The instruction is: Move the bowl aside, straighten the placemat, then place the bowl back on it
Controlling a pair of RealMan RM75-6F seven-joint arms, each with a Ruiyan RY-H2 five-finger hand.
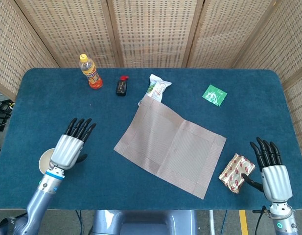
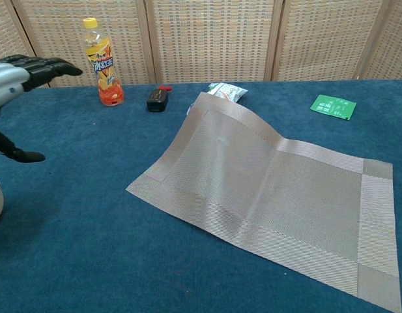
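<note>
Cream-white bowl (image 1: 44,160) sits at lower left of the head view, mostly hidden behind the left hand (image 1: 68,146); chest view only catches its rim at the left edge. That hand is above and just right of it, fingers straight and spread, holding nothing. Woven tan placemat (image 1: 170,147) is mid-frame, skewed diagonally, w/ its far corner riding up on a white-green snack packet (image 1: 157,87). Right hand (image 1: 272,171) is at lower right, fingers extended and apart, empty too, just right of a red-and-white wrapped pack (image 1: 236,172) near the mat's right corner. Along the top of the blue table (image 1: 58,112): orange drink bottle (image 1: 90,72) upper left, small black thing w/ red tip (image 1: 121,86) beside it, green packet (image 1: 214,95) upper right.
</note>
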